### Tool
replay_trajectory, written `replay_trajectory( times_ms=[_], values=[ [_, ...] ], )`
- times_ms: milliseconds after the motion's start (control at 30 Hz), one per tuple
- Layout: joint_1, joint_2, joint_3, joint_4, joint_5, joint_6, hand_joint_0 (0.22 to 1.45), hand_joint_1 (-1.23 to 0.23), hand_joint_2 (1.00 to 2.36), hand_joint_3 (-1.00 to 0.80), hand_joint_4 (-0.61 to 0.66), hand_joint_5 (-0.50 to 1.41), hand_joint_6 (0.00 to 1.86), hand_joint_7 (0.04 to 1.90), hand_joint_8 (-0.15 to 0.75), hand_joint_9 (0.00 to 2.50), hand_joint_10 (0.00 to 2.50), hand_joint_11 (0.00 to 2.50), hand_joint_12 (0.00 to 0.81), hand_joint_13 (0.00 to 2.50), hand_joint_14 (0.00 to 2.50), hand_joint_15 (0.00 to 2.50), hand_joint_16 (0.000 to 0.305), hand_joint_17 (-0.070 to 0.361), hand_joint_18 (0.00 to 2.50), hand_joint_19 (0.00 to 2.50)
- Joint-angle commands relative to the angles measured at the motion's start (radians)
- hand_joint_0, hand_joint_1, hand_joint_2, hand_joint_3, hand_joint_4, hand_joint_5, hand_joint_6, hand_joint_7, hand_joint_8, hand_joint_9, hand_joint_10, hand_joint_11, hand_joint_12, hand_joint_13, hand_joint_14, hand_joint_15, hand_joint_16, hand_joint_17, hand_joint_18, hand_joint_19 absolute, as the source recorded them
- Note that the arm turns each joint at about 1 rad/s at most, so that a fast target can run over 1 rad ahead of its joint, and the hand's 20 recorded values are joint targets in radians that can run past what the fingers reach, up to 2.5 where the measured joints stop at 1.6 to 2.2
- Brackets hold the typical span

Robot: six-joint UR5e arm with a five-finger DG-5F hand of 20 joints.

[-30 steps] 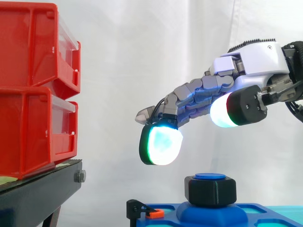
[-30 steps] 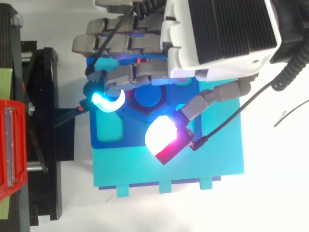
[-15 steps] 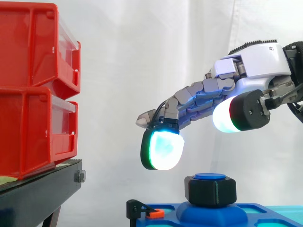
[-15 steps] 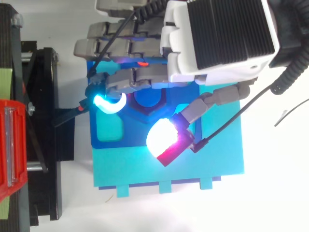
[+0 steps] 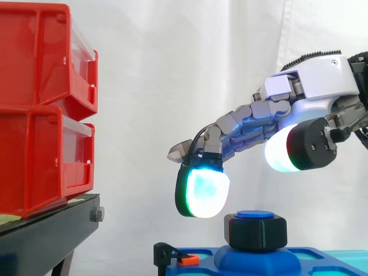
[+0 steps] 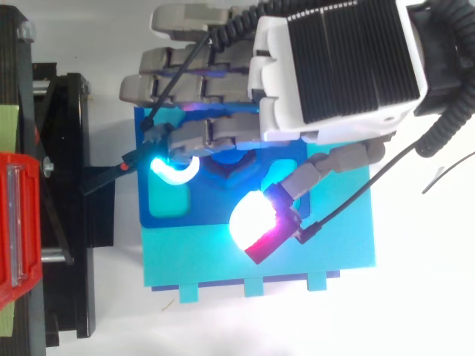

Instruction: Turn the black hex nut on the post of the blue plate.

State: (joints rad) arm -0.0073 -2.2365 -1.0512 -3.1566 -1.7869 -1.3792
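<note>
The black hex nut (image 5: pixel 255 231) sits on the blue post (image 5: pixel 255 214) of the blue plate (image 5: pixel 259 260), near the bottom of the side view. My hand (image 5: pixel 319 80) reaches in from the right and hovers just above it, open, its fingers stretched down to the left. One glowing fingertip (image 5: pixel 202 192) hangs left of the nut, close to it but apart. The thumb pad (image 5: pixel 287 154) floats above the nut's right side. From above, my hand (image 6: pixel 334 67) covers most of the nut (image 6: pixel 236 170), with the thumb pad (image 6: pixel 252 219) in front of it. Nothing is held.
Two stacked red bins (image 5: pixel 40 109) stand on a black stand (image 5: pixel 46 236) at the left. The blue plate (image 6: pixel 167 216) rests on a cyan base (image 6: pixel 223 259). A small black clamp with an orange tab (image 5: pixel 187 260) sits at the plate's left edge.
My hand has sunk a little towards the nut and shifted slightly right. The fingertip is lower beside the nut. In the top view the fingers cover more of the post.
</note>
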Motion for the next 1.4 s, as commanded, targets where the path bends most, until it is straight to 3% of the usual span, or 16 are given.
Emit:
replay_trajectory(
  times_ms=[0, 267, 700, 1367],
  values=[
    [0.01, 0.0, -0.001, -0.011, 0.006, -0.001, 0.46, -0.36, 1.0, -0.5, 0.13, -0.22, 0.5, 0.88, 0.219, 0.12, 0.0, 0.0, 0.357, 0.05, 0.0, 0.01, 0.059, 0.134, 0.0, 0.08],
    [0.026, 0.0, -0.015, -0.02, 0.023, -0.003, 0.46, -0.36, 1.0, -0.5, 0.13, -0.22, 0.5, 0.88, 0.22, 0.12, 0.0, 0.0, 0.357, 0.05, 0.0, 0.0, 0.06, 0.134, 0.0, 0.08],
    [0.027, 0.0, -0.02, -0.023, 0.023, -0.011, 0.46, -0.36, 1.0, -0.5, 0.13, -0.22, 0.5, 0.87, 0.219, 0.12, 0.0, 0.0, 0.357, 0.05, 0.0, 0.0, 0.06, 0.134, 0.0, 0.08],
    [0.007, 0.0, -0.02, -0.023, 0.006, -0.009, 0.46, -0.36, 1.0, -0.5, 0.13, -0.22, 0.5, 0.87, 0.22, 0.13, 0.0, 0.0, 0.357, 0.05, 0.0, 0.01, 0.059, 0.134, 0.0, 0.08]
  ],
)
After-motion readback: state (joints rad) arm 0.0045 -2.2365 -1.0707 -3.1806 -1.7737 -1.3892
